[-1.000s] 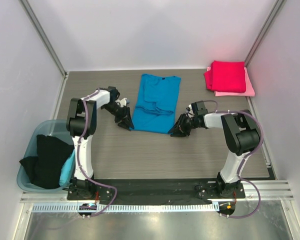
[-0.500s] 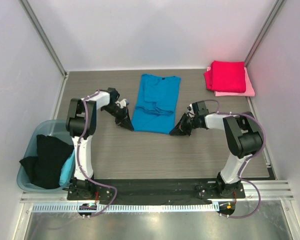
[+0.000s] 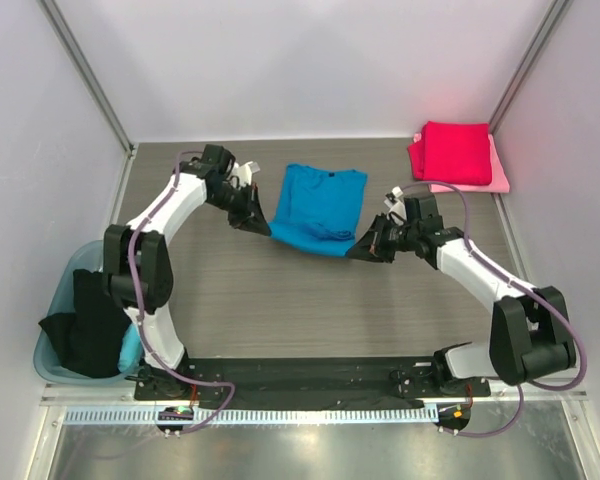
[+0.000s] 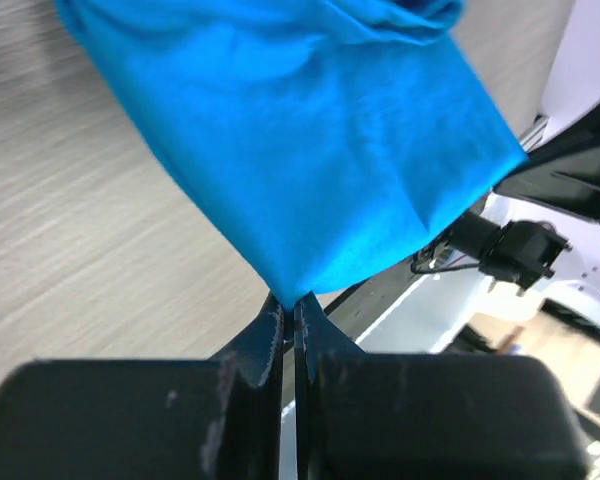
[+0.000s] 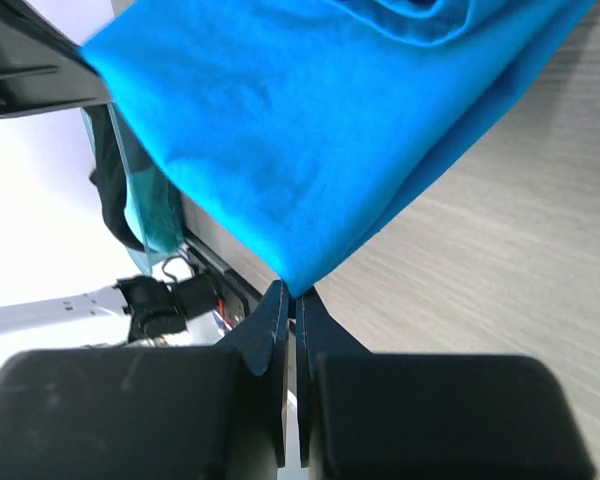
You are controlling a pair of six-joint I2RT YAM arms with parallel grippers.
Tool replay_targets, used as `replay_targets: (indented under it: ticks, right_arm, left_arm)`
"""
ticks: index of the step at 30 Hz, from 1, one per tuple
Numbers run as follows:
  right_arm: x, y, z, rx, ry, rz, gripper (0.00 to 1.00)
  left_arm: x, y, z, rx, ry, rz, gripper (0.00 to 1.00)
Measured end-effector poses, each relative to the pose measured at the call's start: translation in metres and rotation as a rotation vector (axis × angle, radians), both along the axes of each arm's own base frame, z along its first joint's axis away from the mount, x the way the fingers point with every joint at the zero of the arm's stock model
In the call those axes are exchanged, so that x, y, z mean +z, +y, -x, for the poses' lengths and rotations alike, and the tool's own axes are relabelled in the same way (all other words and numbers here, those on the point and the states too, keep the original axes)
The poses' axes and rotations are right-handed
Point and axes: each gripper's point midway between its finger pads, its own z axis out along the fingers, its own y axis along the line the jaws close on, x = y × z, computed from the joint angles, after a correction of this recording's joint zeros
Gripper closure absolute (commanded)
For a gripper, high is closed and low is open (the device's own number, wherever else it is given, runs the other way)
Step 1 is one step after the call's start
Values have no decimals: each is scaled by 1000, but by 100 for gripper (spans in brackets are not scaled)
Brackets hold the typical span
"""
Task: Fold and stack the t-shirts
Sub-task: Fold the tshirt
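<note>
The blue shirt [image 3: 320,207] sits in the upper middle of the top view. It is bright, plain and partly folded, with the collar end at the far side. Its near edge sags between two corners drawn out to points at left and right. In each wrist view the cloth [image 4: 310,150] [image 5: 320,130] narrows to a pinched corner at lower centre, with folds bunched at the top.

At upper right, the crimson shirt [image 3: 455,152] lies folded square on the folded pink shirt [image 3: 498,178], which shows along its right and near edges. The black shirt [image 3: 90,320] lies crumpled at lower left.

No legible txt anywhere.
</note>
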Motion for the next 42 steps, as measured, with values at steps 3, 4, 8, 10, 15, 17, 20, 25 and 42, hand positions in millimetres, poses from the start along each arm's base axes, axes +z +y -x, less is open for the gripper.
replay_targets:
  ticks: [3, 4, 8, 10, 15, 17, 20, 25, 42]
  right_arm:
    - [9, -5, 10, 15, -26, 13, 98]
    - [12, -6, 12, 18, -34, 16, 99]
    - [21, -13, 22, 32, -64, 33, 98]
    - [24, -15, 24, 35, -70, 39, 99]
    - [36, -17, 21, 42, -110, 46, 98]
    - [40, -18, 20, 43, -124, 46, 99]
    - [42, -19, 19, 42, -133, 47, 99]
    - [44, -22, 10, 23, -154, 43, 99]
    - [32, -39, -108, -96, -199, 33, 99]
  left_arm:
    - [23, -5, 7, -33, -88, -1, 100]
    - [29, -6, 9, -41, -112, 0, 100]
    - [45, -6, 15, -63, -170, 1, 100]
    - [48, -5, 17, -64, -180, -1, 100]
    - [48, -2, 23, -67, -180, -7, 100]
    - [49, -2, 23, -71, -186, -8, 100]
    - [48, -1, 22, -71, -189, -14, 100]
    - [52, -4, 12, -74, -205, -14, 100]
    - [35, -26, -118, -84, -346, -28, 100]
